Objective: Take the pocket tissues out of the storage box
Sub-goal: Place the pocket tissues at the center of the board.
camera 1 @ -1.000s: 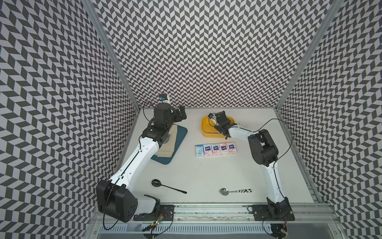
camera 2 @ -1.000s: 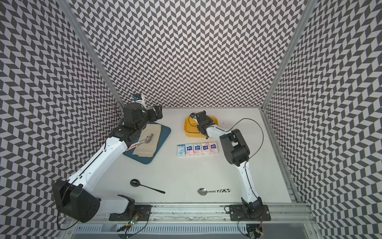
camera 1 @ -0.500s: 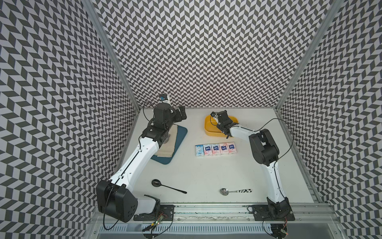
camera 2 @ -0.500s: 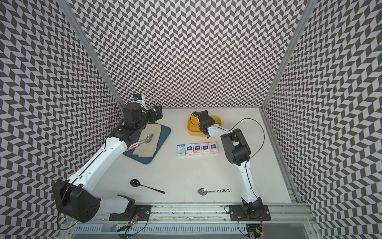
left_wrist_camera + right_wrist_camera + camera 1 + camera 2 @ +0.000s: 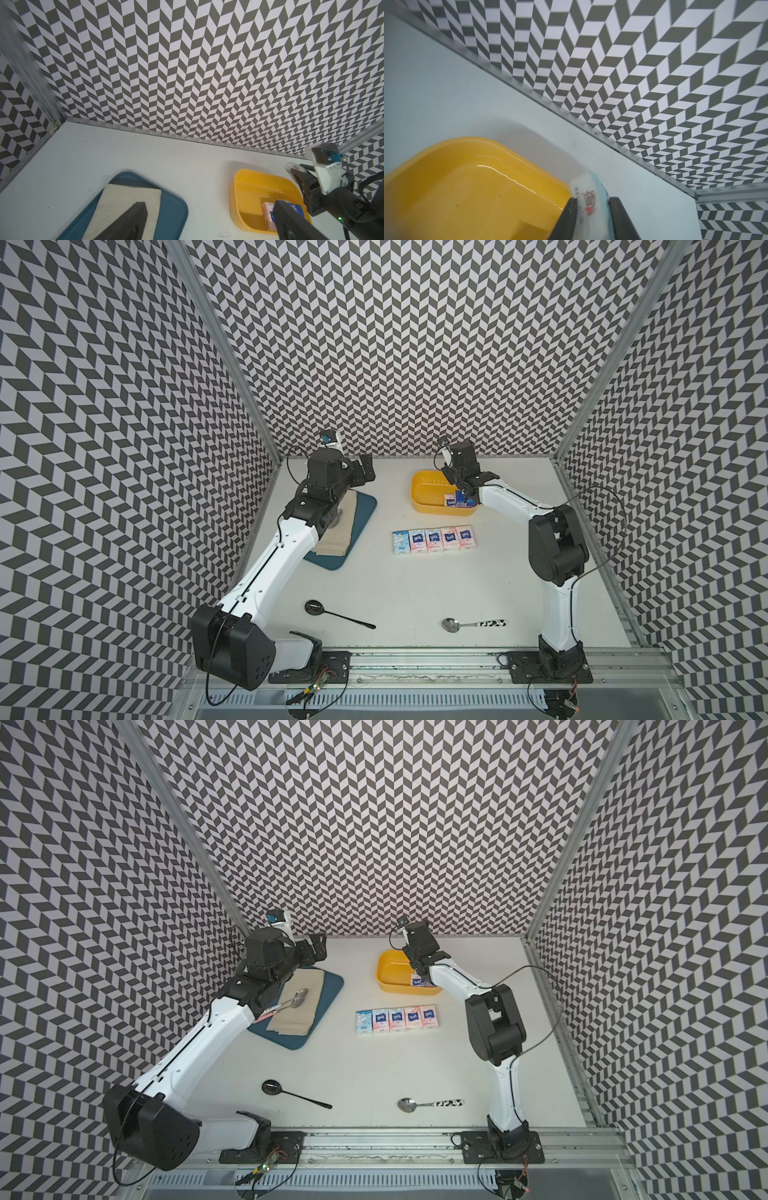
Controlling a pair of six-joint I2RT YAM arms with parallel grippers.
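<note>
Bright, even, diffuse light from above, shadows faint and soft; both top views sharp, walls bowed at edges; right wrist view soft, glare streak on storage box (image 5: 471,178), tissue pack (image 5: 588,199) blurred.

The right tool (image 5: 449,473) is hanging over a yellow box (image 5: 428,493), tissue packs (image 5: 449,500) lying just beneath it, a row of packs (image 5: 433,540) sitting side by side.

nothing legible tbh | held pack (image 5: 588,197): red print, blurry | row of packs (image 5: 434,540), 6 o'clock of yellow box (image 5: 436,508): blue logos, too small | dark blue pack (image 5: 296,209): white lettering, unreadable
</note>
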